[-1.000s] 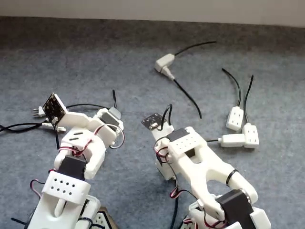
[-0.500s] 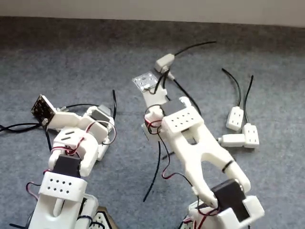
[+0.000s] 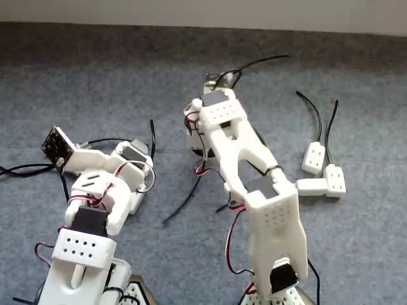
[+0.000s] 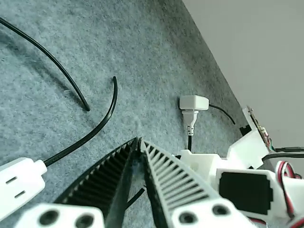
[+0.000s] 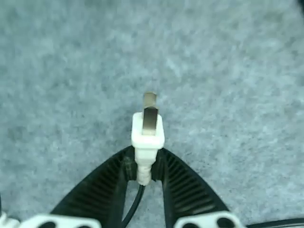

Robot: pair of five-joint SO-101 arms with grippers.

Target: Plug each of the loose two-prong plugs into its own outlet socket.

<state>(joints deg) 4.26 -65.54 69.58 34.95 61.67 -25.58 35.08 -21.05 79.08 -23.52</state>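
the right pincer (image 5: 143,159) is clenched on the ribbed neck of a white two-prong plug (image 5: 148,129). the plug's two metal prongs point straight away from the pincer, over bare grey felt, and its black cord trails back between the fingers. in the high view the right arm (image 3: 254,171) lies extended across the grey worktop (image 3: 95,76), with its wrist over the far middle, and the plug is hidden beneath it there.

the left pincer (image 4: 139,142) is clenched on nothing, its ribbed tips meeting well above the felt. beside it lies a white outlet socket (image 4: 19,178), two slots facing up, with a black cord (image 4: 90,133) running off its end. the left arm (image 3: 102,190) sits folded at the near left of the worktop, well apart from the right arm's wrist.

off to the right of the right arm is a cluster of white socket blocks (image 3: 313,157). one stands alone with a thin black lead curving away from it, and two more (image 3: 335,180) touch each other just below it. a loose black cable (image 3: 184,203) lies on the felt between the two arms.
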